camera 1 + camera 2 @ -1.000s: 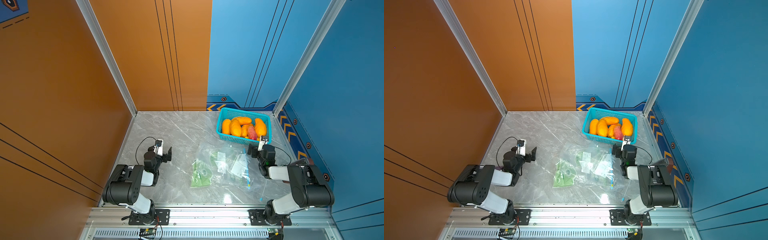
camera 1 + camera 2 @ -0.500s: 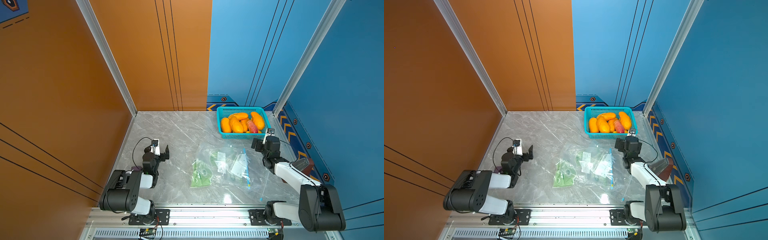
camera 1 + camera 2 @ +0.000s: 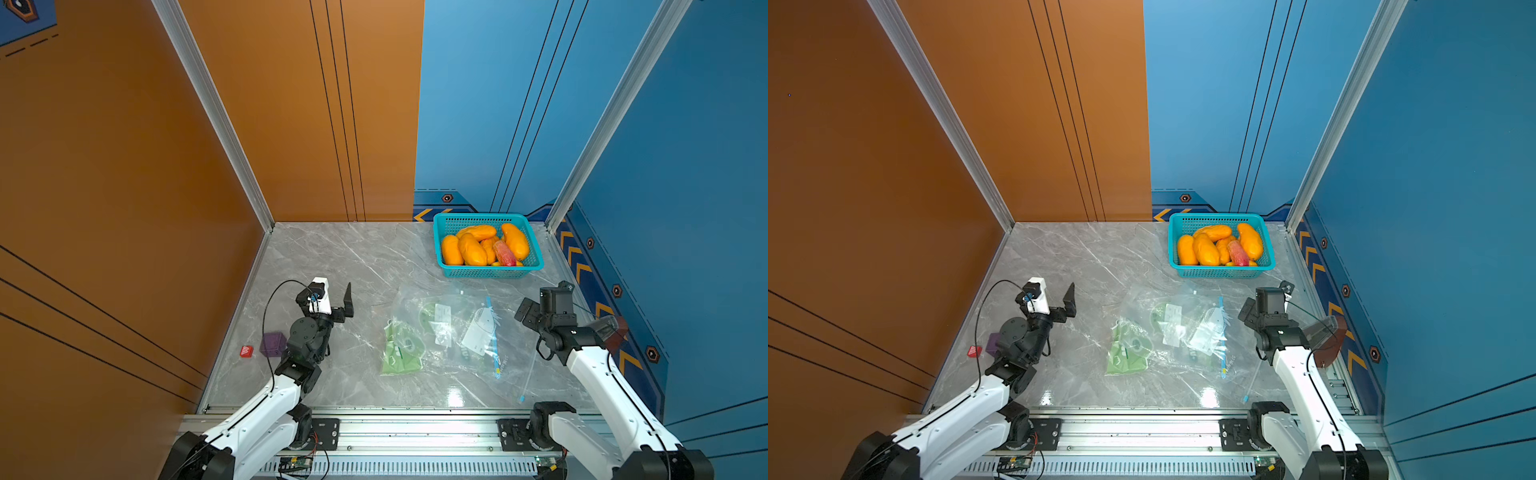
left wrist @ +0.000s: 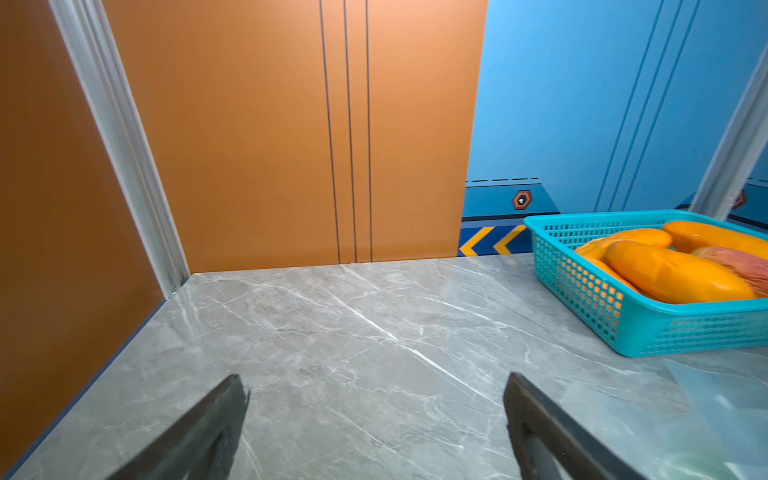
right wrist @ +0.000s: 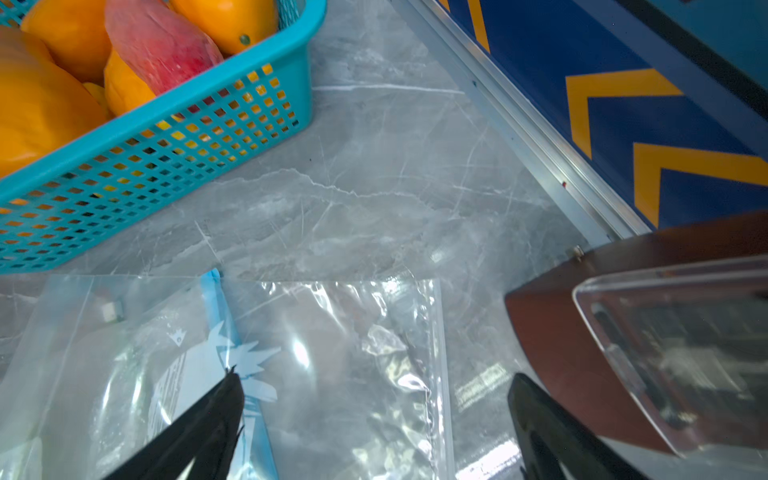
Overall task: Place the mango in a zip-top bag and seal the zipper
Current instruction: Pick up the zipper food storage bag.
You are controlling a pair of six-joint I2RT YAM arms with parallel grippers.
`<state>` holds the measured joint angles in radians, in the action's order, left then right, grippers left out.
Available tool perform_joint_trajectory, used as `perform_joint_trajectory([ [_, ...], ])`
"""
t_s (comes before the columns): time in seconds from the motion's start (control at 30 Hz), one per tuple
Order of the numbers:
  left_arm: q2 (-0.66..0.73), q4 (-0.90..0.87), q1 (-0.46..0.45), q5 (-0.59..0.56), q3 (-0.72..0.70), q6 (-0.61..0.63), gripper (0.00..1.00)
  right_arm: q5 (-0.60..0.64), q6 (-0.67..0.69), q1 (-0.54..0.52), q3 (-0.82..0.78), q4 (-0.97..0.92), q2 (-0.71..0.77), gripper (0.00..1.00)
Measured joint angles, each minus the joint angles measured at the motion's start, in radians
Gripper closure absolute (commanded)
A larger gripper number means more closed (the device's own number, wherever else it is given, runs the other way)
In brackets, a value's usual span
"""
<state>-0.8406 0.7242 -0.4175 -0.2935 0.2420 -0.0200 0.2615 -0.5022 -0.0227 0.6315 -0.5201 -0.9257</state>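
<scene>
Several orange mangoes (image 3: 471,249) and one reddish mango (image 3: 504,252) lie in a teal basket (image 3: 486,272) at the back right, seen in both top views (image 3: 1204,248). A pile of clear zip-top bags (image 3: 453,328) lies flat mid-table, one with a blue zipper strip (image 5: 216,299). My left gripper (image 4: 374,390) is open over bare marble left of the bags (image 3: 337,300). My right gripper (image 5: 374,386) is open and empty just above the pile's right edge, near the basket's front corner.
A green printed bag (image 3: 401,353) lies at the pile's near left. A purple cube (image 3: 273,344) and a small red block (image 3: 246,351) sit by the left wall. A brown stand with a clear cover (image 3: 611,330) stands at the right wall, close to my right arm.
Both arms have unfolded from their crouched pose and lifted their grippers higher over the table. The right gripper moved rightward away from the basket's front. Both grippers stayed open.
</scene>
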Motion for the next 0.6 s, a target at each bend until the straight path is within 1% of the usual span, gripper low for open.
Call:
perform_joint_trajectory([
  [0.1, 0.014, -0.138, -0.121, -0.046, 0.076, -0.033, 0.02, -0.011, -0.061, 0.000, -0.001, -0.125, 0.059, 0.00],
  [0.17, -0.013, -0.216, -0.191, -0.070, 0.136, -0.058, 0.02, -0.030, -0.107, 0.003, -0.005, -0.188, 0.095, 0.00],
  [0.23, -0.058, -0.275, -0.241, -0.081, 0.195, -0.081, 0.02, -0.057, -0.144, 0.007, -0.012, -0.228, 0.113, 0.01],
  [0.4, -0.245, -0.441, -0.312, -0.071, 0.400, -0.148, 0.02, -0.110, -0.217, 0.010, -0.050, -0.275, 0.117, 0.08],
  [0.6, -0.458, -0.653, -0.393, -0.011, 0.639, -0.195, 0.02, -0.145, -0.273, 0.012, -0.104, -0.292, 0.116, 0.08],
])
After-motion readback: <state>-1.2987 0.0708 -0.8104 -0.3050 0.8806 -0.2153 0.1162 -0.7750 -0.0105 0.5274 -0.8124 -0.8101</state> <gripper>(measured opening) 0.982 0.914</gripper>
